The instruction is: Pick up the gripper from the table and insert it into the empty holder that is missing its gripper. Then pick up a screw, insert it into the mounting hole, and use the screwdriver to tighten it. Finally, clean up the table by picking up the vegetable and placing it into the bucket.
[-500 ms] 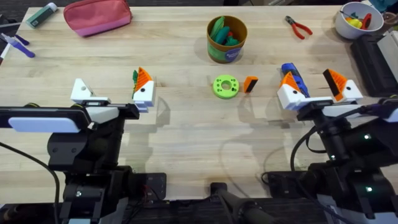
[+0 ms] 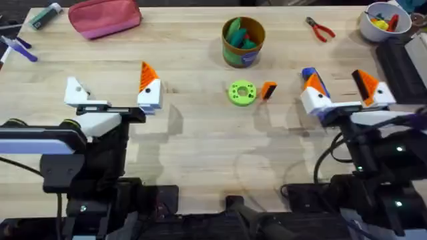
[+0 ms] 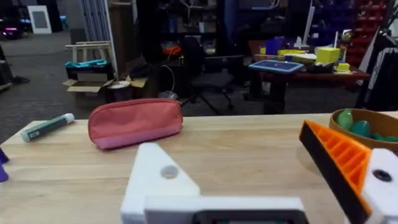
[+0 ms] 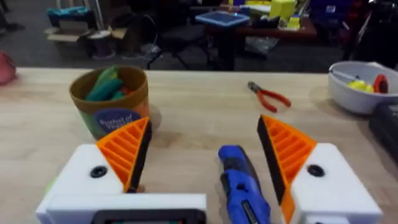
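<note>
From overhead, your left claw is hovering released over the bench, its bare white holder on the outer side and an orange-tipped finger on the inner. The loose gripper is lying on the wood well to that claw's right, between your two claws, touching or just beside a lime-green disc; its long axis is running roughly away from the arm bases. Your right claw is also hanging released, with the blue screwdriver showing just beyond its inner finger. The bucket is standing farther out, between the claws, with green pieces in it. Red-handled pliers and a white bowl are lying beyond the right claw, a pink pouch beyond the left.

In the left wrist view, the holder is showing a screw hole on its face. The pouch is resting ahead of it on pale wood, and a dim workshop with desks and a chair is lying behind.

In the right wrist view, the screwdriver is lying between the spread fingers, pointing lengthwise away from the claw. The bucket is standing ahead, off the inner finger, and the pliers are lying ahead.
</note>
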Robot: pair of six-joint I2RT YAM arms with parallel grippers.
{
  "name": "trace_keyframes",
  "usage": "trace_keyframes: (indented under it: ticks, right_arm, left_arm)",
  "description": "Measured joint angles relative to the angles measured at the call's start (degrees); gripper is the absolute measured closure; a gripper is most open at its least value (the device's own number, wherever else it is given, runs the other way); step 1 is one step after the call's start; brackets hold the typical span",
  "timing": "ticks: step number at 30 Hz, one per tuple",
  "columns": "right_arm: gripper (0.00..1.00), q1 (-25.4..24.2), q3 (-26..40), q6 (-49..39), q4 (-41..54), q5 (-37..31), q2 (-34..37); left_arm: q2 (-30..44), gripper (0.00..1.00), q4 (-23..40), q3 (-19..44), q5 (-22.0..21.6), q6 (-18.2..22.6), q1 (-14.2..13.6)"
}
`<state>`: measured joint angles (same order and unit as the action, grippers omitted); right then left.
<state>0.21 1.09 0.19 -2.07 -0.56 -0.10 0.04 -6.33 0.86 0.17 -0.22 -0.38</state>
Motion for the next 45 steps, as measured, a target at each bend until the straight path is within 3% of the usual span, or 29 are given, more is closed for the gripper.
trace_keyframes:
  ticks: [4,10,16,20,24,32,45]
  right_arm:
    - [0.008,0.0,4.6,0.0,0.3,0.0,0.1]
    - [0.008,0.0,19.2,0.0,8.7,0.0,4.4]
    - [0.008,0.0,36.8,0.0,29.3,0.0,19.6]
    - [0.008,0.0,46.7,0.2,40.7,0.0,31.7]
    - [0.008,0.0,53.1,0.7,47.8,0.0,40.8]
    - [0.008,0.0,56.4,0.9,54.1,0.0,49.6]
    - [0.007,0.0,56.4,0.9,54.5,0.0,51.1]
  left_arm:
    - [0.5,0.015,3.9,4.5,-1.3,0.0,0.0]
    - [8.7,0.016,15.5,21.4,-4.0,0.3,0.0]
    - [27.5,0.016,34.6,40.9,-4.7,1.6,0.0]
    - [41.0,0.015,46.7,51.0,-4.7,1.9,0.0]
    - [52.4,0.016,54.4,58.3,-4.7,2.0,0.0]
    - [64.7,0.015,60.8,64.9,-4.0,2.0,0.0]
    - [68.7,0.015,61.7,65.0,-2.8,1.9,0.0]
